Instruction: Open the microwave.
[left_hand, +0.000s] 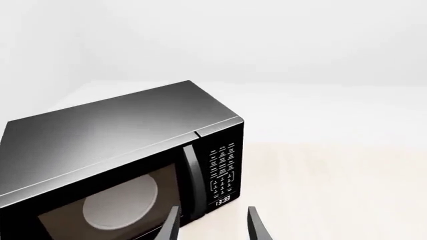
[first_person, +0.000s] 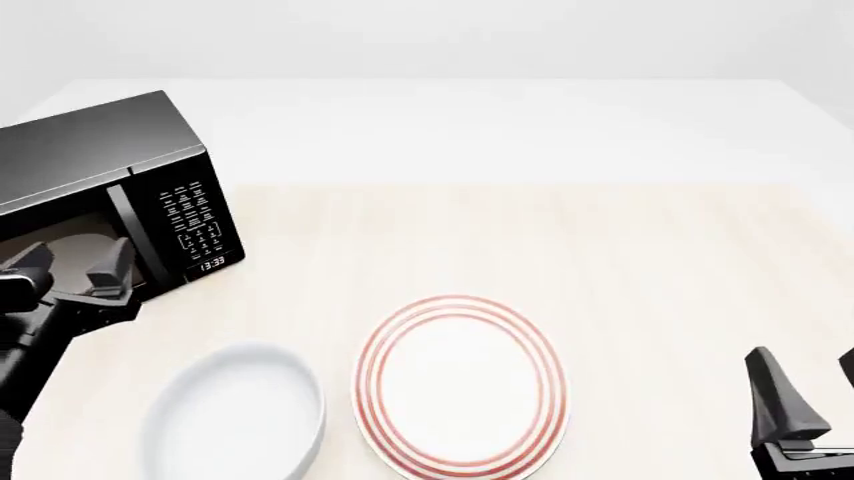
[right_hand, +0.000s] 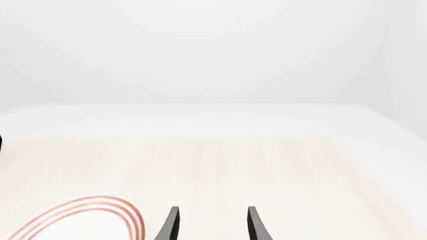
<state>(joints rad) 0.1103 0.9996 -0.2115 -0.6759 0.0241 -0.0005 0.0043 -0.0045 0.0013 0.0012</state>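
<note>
Red-ringed white plate (first_person: 461, 385) beside pale, perhaps bluish bowl (first_person: 240, 415), apart, on light wooden table (first_person: 601, 250).

Simulated kitchen tabletop: microwave (first_person: 107, 190), plate (first_person: 461, 385), bowl (first_person: 240, 415) on pale table (first_person: 601, 250).

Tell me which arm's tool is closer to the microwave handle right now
Left. The left tool is open just in front of the microwave's door, close to the handle. The right tool is open far across the table, past the striped plate.

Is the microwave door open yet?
No, the microwave door sits flush with its keypad panel, and the left hand is open just in front of the handle, not touching it.
</note>
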